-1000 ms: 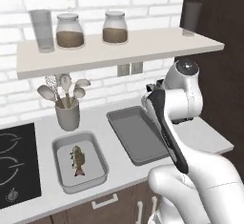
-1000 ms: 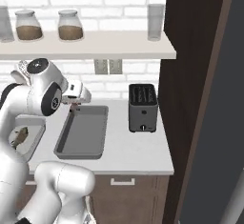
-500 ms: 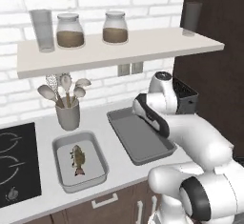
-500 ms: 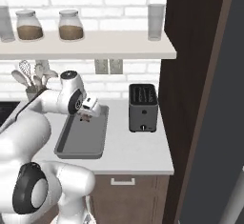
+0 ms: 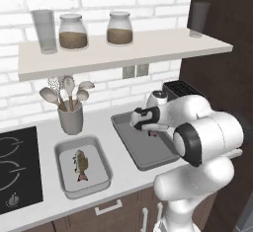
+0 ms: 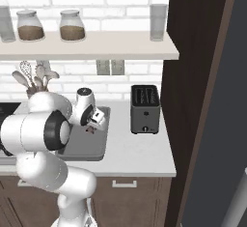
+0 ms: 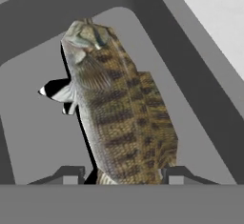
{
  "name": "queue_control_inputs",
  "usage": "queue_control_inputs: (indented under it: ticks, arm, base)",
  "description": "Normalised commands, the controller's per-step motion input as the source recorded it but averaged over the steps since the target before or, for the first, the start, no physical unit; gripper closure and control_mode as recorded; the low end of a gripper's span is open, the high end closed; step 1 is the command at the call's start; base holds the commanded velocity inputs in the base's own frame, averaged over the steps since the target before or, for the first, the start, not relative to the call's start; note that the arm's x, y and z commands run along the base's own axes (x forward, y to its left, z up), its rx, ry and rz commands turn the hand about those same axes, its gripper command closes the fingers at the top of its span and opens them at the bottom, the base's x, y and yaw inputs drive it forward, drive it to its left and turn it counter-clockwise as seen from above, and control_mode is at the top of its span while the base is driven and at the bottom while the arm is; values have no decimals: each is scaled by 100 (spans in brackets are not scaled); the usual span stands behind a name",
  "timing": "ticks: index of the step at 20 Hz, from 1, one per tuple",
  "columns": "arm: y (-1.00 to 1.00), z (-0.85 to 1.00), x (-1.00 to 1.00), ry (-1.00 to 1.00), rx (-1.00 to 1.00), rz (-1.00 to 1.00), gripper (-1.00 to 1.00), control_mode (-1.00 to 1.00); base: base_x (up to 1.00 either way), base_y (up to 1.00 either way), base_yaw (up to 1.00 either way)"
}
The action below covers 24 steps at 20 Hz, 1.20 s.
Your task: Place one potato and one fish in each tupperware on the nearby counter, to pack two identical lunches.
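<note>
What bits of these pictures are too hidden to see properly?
- Hand view: the fish has its tail end cut off at the bottom edge, between the tips of the tool, so whether it is gripped is unclear.
- Left base view: the arm covers part of the right tupperware; the speck beneath it is too small to name.
- Left base view: the cooktop is cut by the left edge.

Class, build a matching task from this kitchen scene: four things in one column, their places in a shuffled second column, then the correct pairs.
Things:
1. toaster
2. utensil holder
3. brown-filled jars
4. fish between the fingers

Places:
A. on the wall shelf
B. over the right-hand tupperware
C. beside the dark tall cabinet
D. behind the left-hand tupperware

Pairs: 1-C, 2-D, 3-A, 4-B
</note>
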Motion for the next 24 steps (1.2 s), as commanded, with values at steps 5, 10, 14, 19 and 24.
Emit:
queue_control_inputs:
  ticks: [5, 10, 14, 19, 24]
  arm:
    - [0, -9, 5, -1, -2, -1, -100, -100]
    - [4, 93, -31, -5, 3, -2, -100, -100]
    - [48, -34, 3, 6, -9, 2, -100, -100]
    - [26, -87, 25, 2, -6, 14, -100, -100]
    - [-34, -52, -8, -5, 0, 15, -100, -100]
  base:
    - [0, 0, 0]
    - [0, 0, 0]
    - [0, 0, 0]
    - [0, 0, 0]
    - [0, 0, 0]
